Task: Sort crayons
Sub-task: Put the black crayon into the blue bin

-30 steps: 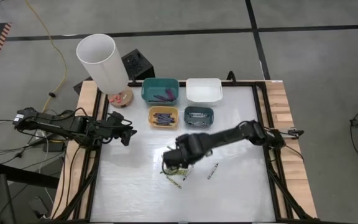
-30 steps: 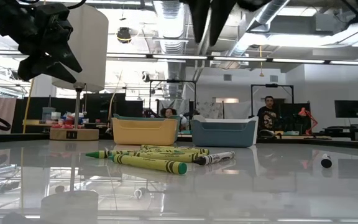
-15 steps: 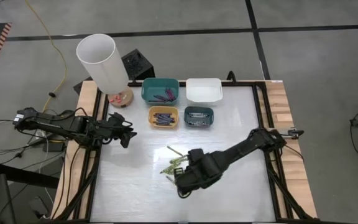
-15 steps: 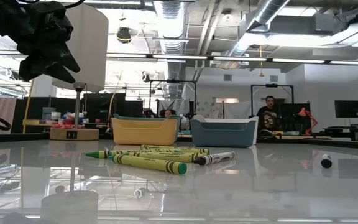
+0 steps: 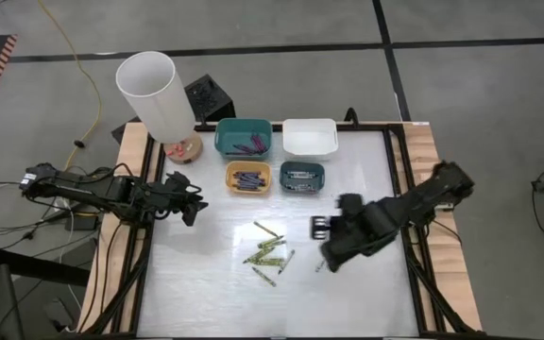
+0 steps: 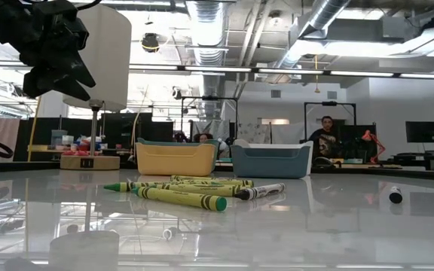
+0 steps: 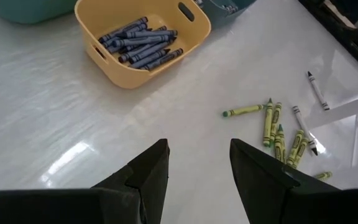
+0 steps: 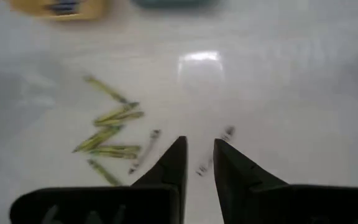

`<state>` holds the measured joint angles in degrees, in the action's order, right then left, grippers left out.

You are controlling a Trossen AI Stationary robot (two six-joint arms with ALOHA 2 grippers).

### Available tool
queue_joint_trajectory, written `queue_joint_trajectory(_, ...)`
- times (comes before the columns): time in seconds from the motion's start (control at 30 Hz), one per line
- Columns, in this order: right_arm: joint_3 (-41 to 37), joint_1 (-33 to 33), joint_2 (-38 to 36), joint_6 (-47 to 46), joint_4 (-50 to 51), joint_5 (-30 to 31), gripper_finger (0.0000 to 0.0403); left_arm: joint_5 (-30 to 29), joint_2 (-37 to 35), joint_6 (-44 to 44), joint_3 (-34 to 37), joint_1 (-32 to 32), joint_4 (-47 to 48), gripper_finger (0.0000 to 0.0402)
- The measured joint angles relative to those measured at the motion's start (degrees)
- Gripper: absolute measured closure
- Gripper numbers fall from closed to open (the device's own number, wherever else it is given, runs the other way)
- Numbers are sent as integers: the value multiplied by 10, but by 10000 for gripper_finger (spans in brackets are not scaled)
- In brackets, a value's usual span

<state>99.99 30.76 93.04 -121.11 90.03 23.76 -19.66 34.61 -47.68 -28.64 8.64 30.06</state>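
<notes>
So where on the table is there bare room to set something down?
Free: the near strip below the loose yellow-green crayons, and the left side between them and the left gripper. Crowded: the far edge with the four bins, and around the right gripper.

Four bins (image 5: 244,136), two arms (image 5: 93,187), one white cylinder (image 5: 155,92).

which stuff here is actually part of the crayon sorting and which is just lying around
Part of the job:
- loose yellow-green crayons on the table
- grey crayon by the right gripper
- yellow bin of blue crayons
- teal bin of purple crayons
- blue bin
- white bin

Just lying about:
- white lamp
- yellow cable on the floor
</notes>
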Motion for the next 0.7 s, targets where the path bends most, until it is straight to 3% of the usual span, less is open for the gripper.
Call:
queue_joint_trajectory(0.07, -53, 19, -27, -60, -18, -13, 325, 0, 0, 0, 0, 0, 0, 242)
queue_joint_trajectory(0.23, -134, 43, -40, -71, -110, -76, 325, -7, 0, -1, 0, 0, 0, 242)
queue_joint_trajectory(0.53, -169, 13, 35, -80, -156, -173, 325, -18, 0, -14, 0, 0, 0, 242)
queue_joint_trajectory(0.7, -170, 1, 86, -86, -164, -181, 319, -20, 0, -14, 0, 0, 0, 242)
